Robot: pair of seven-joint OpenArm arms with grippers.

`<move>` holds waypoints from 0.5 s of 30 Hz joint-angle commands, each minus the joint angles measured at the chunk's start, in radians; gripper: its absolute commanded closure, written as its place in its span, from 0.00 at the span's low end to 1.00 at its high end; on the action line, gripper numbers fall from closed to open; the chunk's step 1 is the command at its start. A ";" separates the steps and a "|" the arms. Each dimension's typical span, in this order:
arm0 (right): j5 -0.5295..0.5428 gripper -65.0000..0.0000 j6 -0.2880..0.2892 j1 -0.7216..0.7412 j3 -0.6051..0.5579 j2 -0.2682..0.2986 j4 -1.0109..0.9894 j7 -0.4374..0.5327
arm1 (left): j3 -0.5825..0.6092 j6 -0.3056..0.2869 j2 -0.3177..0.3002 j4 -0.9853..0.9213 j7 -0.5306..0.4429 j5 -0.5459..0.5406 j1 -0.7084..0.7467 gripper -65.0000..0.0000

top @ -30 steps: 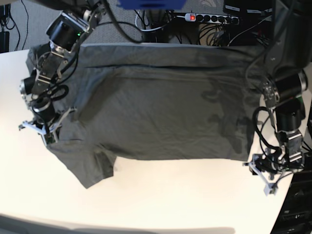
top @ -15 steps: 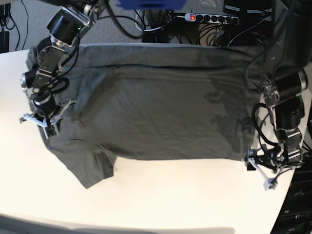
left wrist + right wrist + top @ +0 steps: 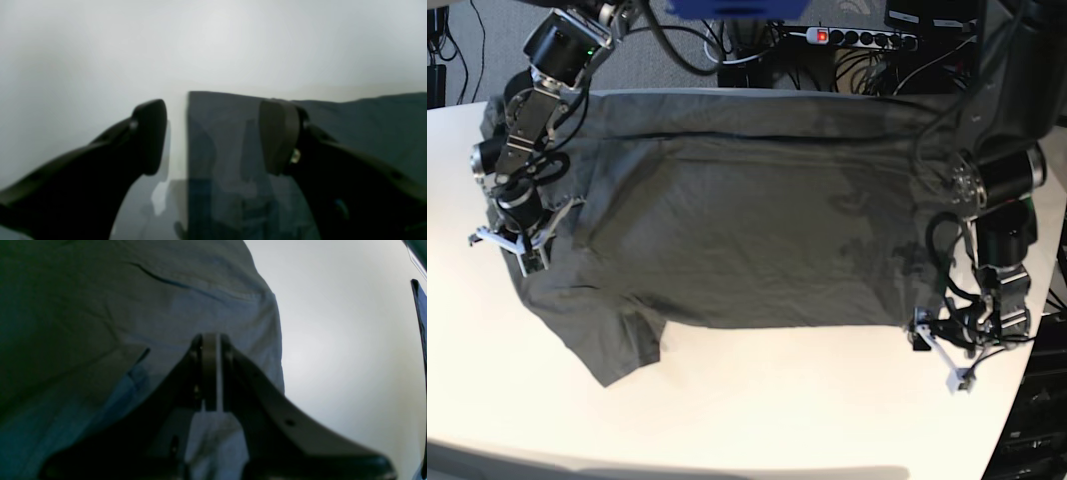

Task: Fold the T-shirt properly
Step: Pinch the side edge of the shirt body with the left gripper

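The dark grey T-shirt (image 3: 747, 210) lies spread flat across the white table (image 3: 757, 410), one sleeve (image 3: 617, 350) pointing at the front right. My left gripper (image 3: 937, 352) sits at the shirt's front left hem corner with its jaws wide open. In the left wrist view the hem corner (image 3: 227, 133) lies between the fingers of the left gripper (image 3: 213, 136), gripped by neither. My right gripper (image 3: 507, 245) is at the shirt's right edge. In the right wrist view the right gripper (image 3: 210, 340) has its jaws pressed together above the fabric (image 3: 133, 306).
Behind the table's back edge lie a power strip (image 3: 857, 38) with a red switch and tangled cables. A blue object (image 3: 737, 8) sits at the top. The table's left edge runs close behind the left arm (image 3: 1002, 180).
The left gripper opened, let go of the hem and slid right; the hem corner barely moved. The right gripper moved slightly toward the back, the shirt's edge staying in place.
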 commanded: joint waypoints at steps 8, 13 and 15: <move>0.019 0.99 -0.008 0.016 0.000 0.011 0.021 0.025 | -0.002 0.066 -0.022 0.015 -0.028 -0.006 -0.026 0.34; 0.019 0.99 -0.008 0.016 0.000 0.008 0.021 0.025 | 0.000 0.070 -0.016 0.015 -0.034 -0.002 -0.023 0.34; 0.019 0.99 -0.008 0.016 0.000 0.008 0.021 0.025 | 0.000 0.070 -0.016 0.015 -0.034 -0.002 -0.023 0.34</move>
